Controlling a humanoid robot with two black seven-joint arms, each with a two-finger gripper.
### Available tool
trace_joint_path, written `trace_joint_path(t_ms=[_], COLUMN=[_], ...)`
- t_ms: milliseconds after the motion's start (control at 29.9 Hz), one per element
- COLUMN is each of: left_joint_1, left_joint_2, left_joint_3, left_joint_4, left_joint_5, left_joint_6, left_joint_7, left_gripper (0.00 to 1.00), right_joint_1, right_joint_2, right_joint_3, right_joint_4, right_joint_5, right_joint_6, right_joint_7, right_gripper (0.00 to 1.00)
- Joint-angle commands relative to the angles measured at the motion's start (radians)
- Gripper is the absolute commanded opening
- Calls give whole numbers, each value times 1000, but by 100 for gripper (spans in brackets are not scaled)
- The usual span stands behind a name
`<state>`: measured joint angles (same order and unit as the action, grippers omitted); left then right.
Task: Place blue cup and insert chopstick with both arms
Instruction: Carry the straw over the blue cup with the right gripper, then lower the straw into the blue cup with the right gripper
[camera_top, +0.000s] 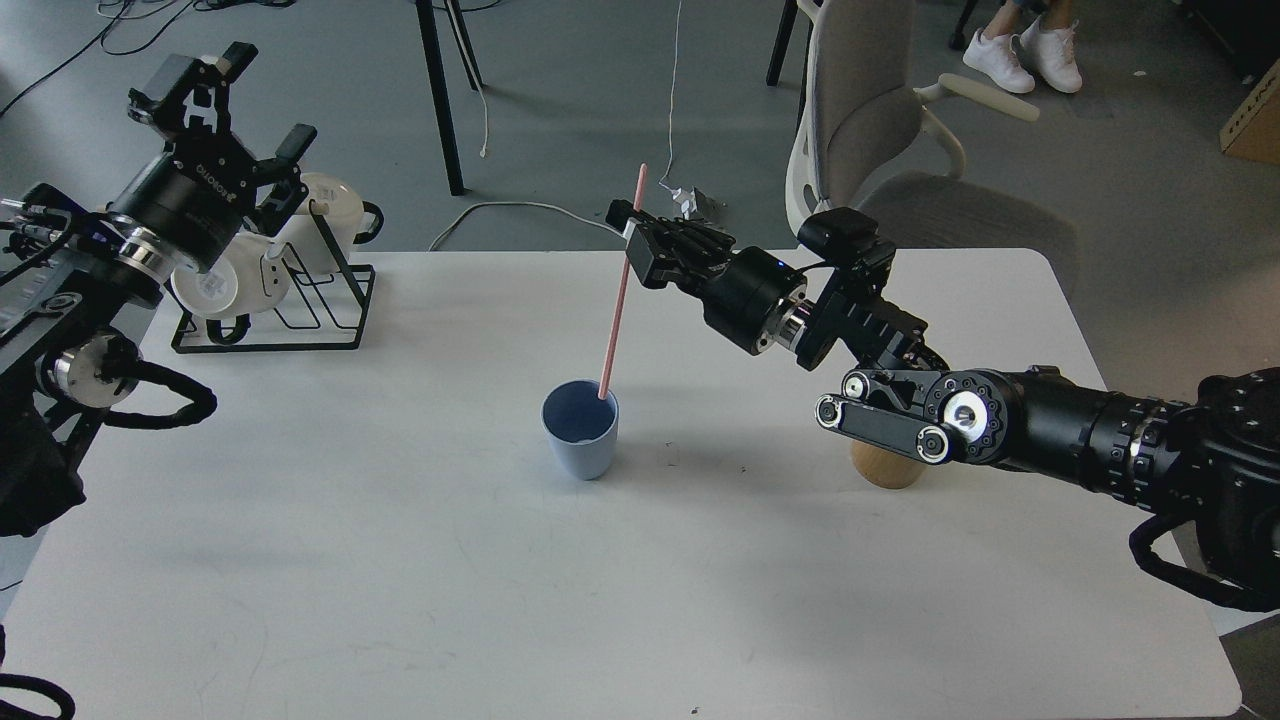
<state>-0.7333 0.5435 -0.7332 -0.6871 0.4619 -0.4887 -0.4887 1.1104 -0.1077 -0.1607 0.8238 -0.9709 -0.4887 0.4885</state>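
The blue cup (581, 432) stands upright near the middle of the white table (400, 560). The pink chopstick (622, 285) is nearly upright, and its lower tip rests at the cup's far right rim, inside the mouth. My right gripper (630, 232) is shut on the chopstick near its upper end, above and right of the cup. My left gripper (195, 75) is open and empty, raised high at the far left, above the wire rack.
A black wire rack (290, 300) with white mugs (235, 280) stands at the table's back left. A tan bamboo holder (885, 465) stands under my right forearm. A grey chair (880, 130) is behind the table.
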Motion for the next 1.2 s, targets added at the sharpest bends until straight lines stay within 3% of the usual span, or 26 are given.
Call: trace_joint_path(t_ms=[0,1169], left_joint_1=[0,2], left_joint_2=[-7,-7], left_joint_3=[0,0], left_joint_4=[0,0], left_joint_5=[1,1], left_joint_6=[0,0], left_joint_7=[0,0], left_gripper=[92,92], right_joint_1=[-14,-47], right_joint_2=[5,108], right_joint_3=[0,-66], right_joint_4=[-11,-135], right_joint_5=[0,-11], right_joint_6=[0,0], right_joint_7=[0,0], right_gripper=[2,2])
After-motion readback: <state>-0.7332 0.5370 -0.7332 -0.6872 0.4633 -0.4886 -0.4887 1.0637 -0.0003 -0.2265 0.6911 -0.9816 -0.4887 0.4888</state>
